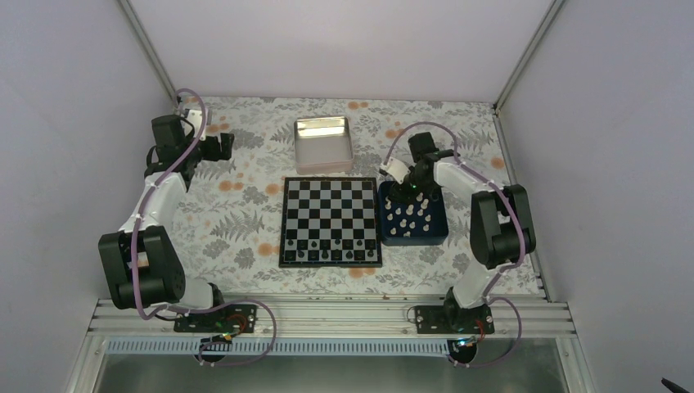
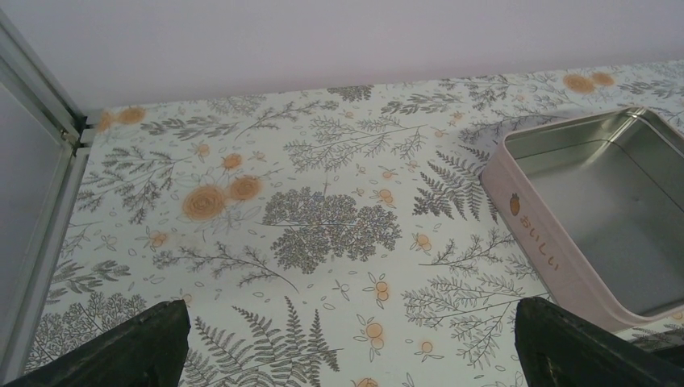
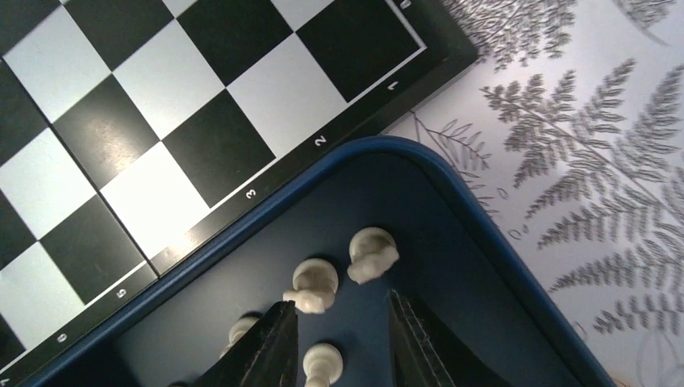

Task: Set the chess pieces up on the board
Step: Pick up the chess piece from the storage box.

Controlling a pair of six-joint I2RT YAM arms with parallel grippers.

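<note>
The chequered board (image 1: 331, 221) lies at the table's middle, with small dark pieces along its near rows. It also shows in the right wrist view (image 3: 161, 121). Several tiny white chess pieces (image 1: 411, 214) stand in a dark blue tray (image 1: 385, 237). My right gripper (image 1: 403, 195) hangs over the tray's far left corner; its jaws (image 3: 343, 310) are open. One white piece (image 3: 323, 363) stands between the fingers, apart from both. Two more white pieces (image 3: 316, 285) (image 3: 372, 253) lie just ahead of the tips. My left gripper (image 1: 223, 146) is open and empty over the cloth at far left.
A shiny silver metal tray (image 1: 322, 144) sits beyond the board; it shows at the right of the left wrist view (image 2: 516, 210). The blue tray's rim (image 3: 452, 185) runs close to the board's edge. Floral cloth covers the table. White walls close in on three sides.
</note>
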